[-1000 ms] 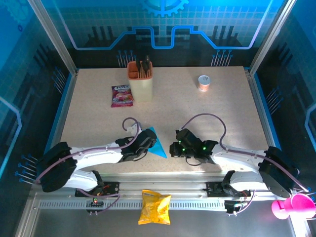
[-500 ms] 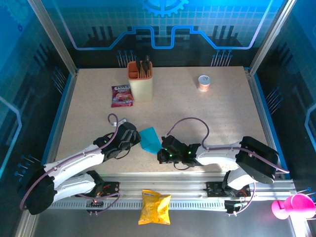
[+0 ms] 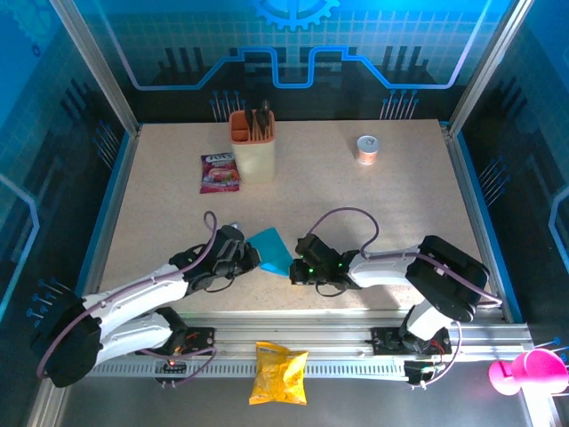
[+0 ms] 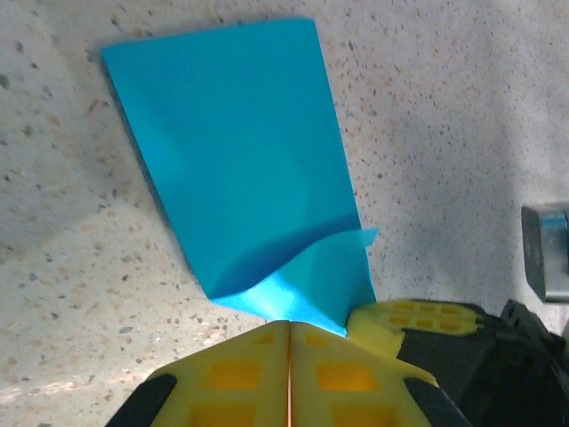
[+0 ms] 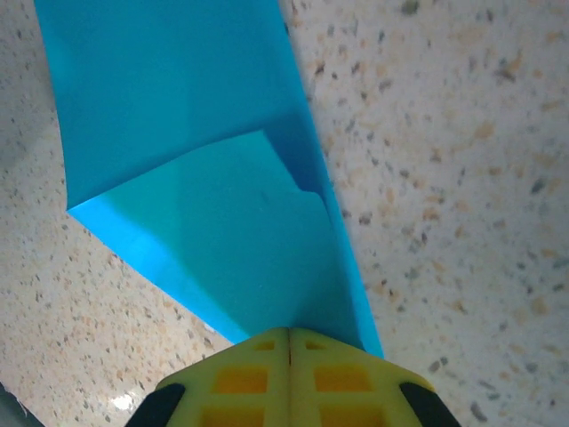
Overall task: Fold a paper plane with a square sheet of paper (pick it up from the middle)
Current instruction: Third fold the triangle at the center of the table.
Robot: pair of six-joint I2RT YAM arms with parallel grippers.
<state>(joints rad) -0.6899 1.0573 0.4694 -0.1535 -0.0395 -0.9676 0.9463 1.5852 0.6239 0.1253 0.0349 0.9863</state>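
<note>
Top external view gives us the whole table (image 3: 400,205). The square sheet of paper (image 3: 271,250), cyan-blue and already folded, lies close to the near edge, about midway between the left and right edges. The left gripper (image 3: 251,258) is at its left side and the right gripper (image 3: 296,269) at its right side. An orange-cream holder (image 3: 253,147) and a pink-purple snack packet (image 3: 220,173) are near the far edge.

The wrist views show what we cannot read from above. In the left wrist view the paper (image 4: 240,169) lies flat as a long four-sided shape, with a lighter flap lifted at its near end. This flap is clear of the tips of the left gripper (image 4: 289,325), whose yellow fingers (image 4: 236,378) are pressed together with only a thin line between them. A yellow finger of the right gripper (image 4: 413,316) touches the flap.

In the right wrist view the paper (image 5: 169,98) runs under the right gripper (image 5: 289,331), and its raised flap is much clearer here. These fingers (image 5: 342,378) are also pressed together. We cannot tell for the right gripper whether paper is caught between the tips or only touched.
</note>
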